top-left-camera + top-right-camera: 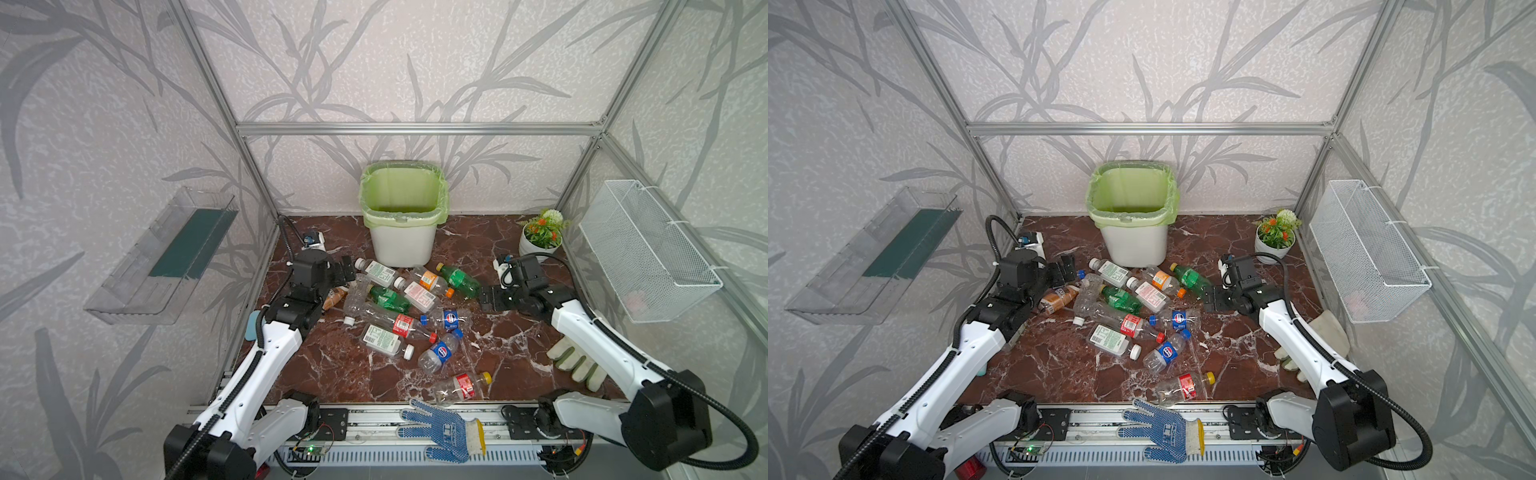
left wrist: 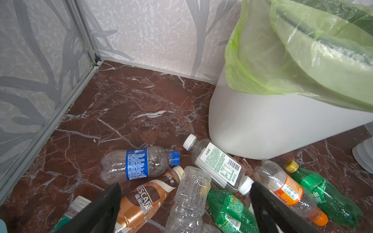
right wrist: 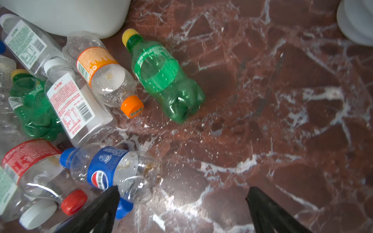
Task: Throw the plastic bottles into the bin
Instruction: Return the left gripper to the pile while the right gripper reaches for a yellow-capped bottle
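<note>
Dozen-ish crinkly plastic bottles (image 1: pixel 419 296), clear or green with bright labels and caps, lie heaped on the glossy red-brown marble table (image 1: pixel 332 365) between the left pincer (image 1: pixel 347 270) and the right pincer (image 1: pixel 488 301). Both are gaping wide and holding nothing. Just past them sits the white tapered bin (image 1: pixel 401 247), green-bagged. Leafy grey wallpaper all round.

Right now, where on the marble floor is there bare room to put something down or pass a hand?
Bare floor lies between the bin and the flower pot, and between the heaped plastic bottles and the cream glove. The back left corner beside the bin is free too. In front of the bin it is crowded: they overlap.
</note>
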Robot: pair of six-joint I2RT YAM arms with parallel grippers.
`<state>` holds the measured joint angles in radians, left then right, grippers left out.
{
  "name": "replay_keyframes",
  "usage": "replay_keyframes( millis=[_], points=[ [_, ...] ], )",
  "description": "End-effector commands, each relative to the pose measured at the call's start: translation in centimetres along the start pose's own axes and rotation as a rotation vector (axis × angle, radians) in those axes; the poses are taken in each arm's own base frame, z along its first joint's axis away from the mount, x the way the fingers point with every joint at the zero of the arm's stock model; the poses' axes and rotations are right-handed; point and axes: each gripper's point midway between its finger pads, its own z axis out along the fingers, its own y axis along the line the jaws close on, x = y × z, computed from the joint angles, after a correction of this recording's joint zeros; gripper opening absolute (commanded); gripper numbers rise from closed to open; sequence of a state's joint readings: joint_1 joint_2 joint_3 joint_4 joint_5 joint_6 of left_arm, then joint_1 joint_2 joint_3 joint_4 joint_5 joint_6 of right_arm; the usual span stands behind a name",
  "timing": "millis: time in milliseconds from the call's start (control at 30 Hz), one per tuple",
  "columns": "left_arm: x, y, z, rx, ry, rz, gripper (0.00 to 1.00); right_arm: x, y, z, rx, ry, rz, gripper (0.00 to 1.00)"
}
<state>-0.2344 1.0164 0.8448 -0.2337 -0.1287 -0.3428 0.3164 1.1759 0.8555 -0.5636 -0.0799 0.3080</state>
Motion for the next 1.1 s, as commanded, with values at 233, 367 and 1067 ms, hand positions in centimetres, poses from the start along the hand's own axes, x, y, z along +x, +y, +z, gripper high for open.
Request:
replay_keyframes(
  millis=[233, 367, 1067],
  points=[
    [1.4, -0.5, 0.9, 0.026, 0.05, -0.015, 0.99, 10.9, 2.9, -4.1, -0.071, 0.301, 0.504, 0.99],
    [1.6, -0.5, 0.9, 0.028, 0.054, -0.031, 0.99, 13.1, 4.8, -4.6, -0.101, 0.37, 0.661, 0.99],
    [4.0, -1.0, 1.1, 0.069, 0.135, -0.078, 0.99, 21.5, 11.2, -3.1, -0.047, 0.617, 0.907, 0.99]
  ],
)
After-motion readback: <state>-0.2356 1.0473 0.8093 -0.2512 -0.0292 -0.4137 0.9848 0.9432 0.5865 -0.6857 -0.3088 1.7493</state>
